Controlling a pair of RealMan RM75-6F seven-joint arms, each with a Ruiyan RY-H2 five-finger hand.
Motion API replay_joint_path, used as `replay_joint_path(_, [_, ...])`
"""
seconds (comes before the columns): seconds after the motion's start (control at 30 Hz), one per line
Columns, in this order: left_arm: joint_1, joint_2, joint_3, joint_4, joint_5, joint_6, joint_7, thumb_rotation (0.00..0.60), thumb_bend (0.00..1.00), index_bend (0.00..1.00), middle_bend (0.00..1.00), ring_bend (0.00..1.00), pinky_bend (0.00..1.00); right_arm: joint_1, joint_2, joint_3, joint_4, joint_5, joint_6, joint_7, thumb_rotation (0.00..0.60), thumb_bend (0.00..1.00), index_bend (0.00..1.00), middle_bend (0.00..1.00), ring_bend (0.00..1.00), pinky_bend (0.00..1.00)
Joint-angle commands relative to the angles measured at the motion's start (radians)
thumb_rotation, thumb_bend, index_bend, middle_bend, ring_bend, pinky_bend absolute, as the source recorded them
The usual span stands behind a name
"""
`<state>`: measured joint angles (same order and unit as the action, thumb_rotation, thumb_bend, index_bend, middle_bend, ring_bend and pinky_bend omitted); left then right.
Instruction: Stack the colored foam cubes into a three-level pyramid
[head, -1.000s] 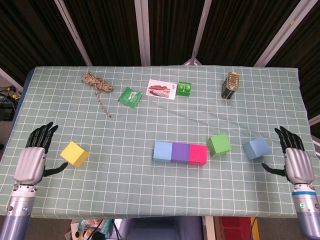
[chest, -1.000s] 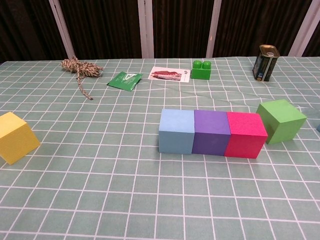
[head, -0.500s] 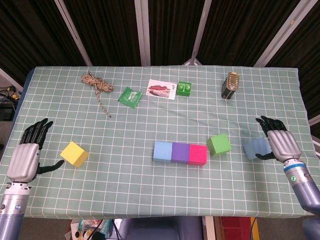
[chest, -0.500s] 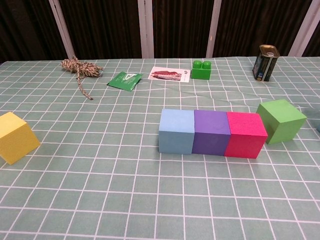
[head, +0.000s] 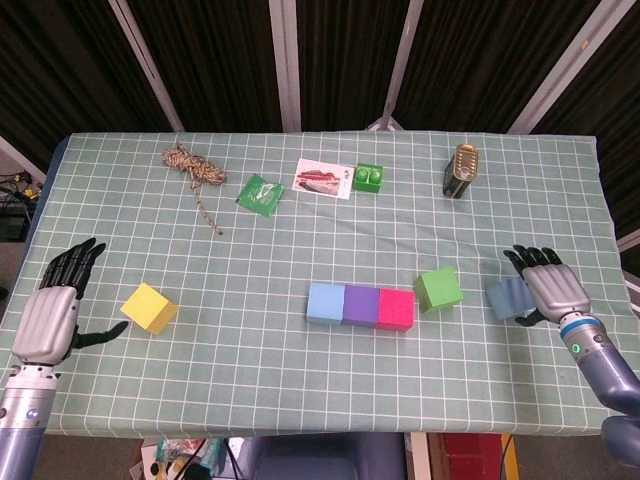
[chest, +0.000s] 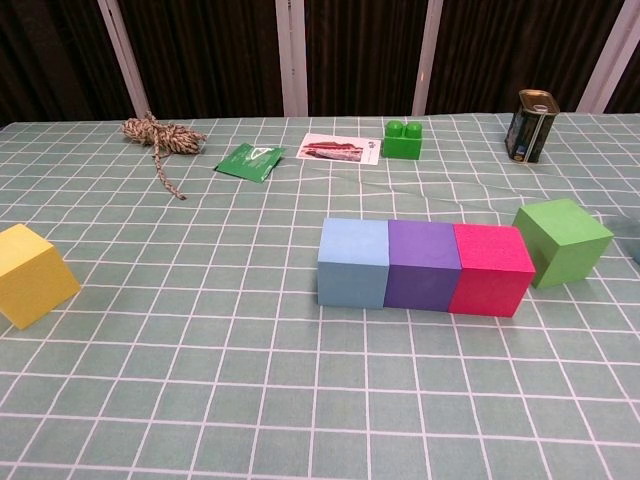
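At the head view's right edge, the right hand (head: 547, 287) hovers open over the grey-blue foam cube (head: 505, 297); no grip yet. Left hand (head: 52, 312) open, far left beside the yellow foam cube (head: 148, 307).

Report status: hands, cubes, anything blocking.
Right hand over the grey-blue cube, no grip yet. Left hand open beside the yellow cube. Base row set; green cube loose. Nothing blocking.

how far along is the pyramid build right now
Done: the base row, light blue cube, purple cube and pink cube, sits side by side. In hand: the right robot hand is at the grey-blue cube; there is no grip yet. Left: green cube and yellow cube lie loose; nothing is stacked yet.
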<state>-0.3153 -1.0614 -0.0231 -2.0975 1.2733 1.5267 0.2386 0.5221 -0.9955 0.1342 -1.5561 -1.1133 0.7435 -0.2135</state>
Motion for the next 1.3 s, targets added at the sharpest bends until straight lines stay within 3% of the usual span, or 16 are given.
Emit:
replay_joint_path(0.03, [0.003, -0.003, -0.004, -0.002, 0.001, -0.007, 0.003, 0.6, 0.15, 0.0, 0.0, 0.0, 0.0, 0.007, -0.029, -0.005, 0.04, -0.009, 0.004, 0.014, 0.6, 0.09, 0.0, 0.11, 0.07, 0.0])
replay_joint_path(0.23, [0.012, -0.009, -0.018, -0.003, -0.002, -0.017, 0.005, 0.6, 0.15, 0.0, 0.0, 0.0, 0.0, 0.008, -0.075, -0.016, 0.126, -0.036, 0.01, 0.054, 0.6, 0.09, 0.0, 0.21, 0.1, 0.0])
replay_joint_path(0.67, [0.027, -0.012, -0.039, -0.005, 0.0, -0.035, 0.008, 0.6, 0.15, 0.0, 0.0, 0.0, 0.0, 0.008, -0.072, -0.06, 0.146, -0.074, -0.004, 0.06, 0.6, 0.09, 0.0, 0.22, 0.1, 0.0])
replay_joint_path(1.3, [0.037, -0.018, -0.056, -0.003, -0.01, -0.063, 0.002, 0.6, 0.15, 0.0, 0.0, 0.0, 0.0, 0.017, -0.133, -0.067, 0.224, -0.088, 0.004, 0.08, 0.6, 0.09, 0.0, 0.24, 0.13, 0.0])
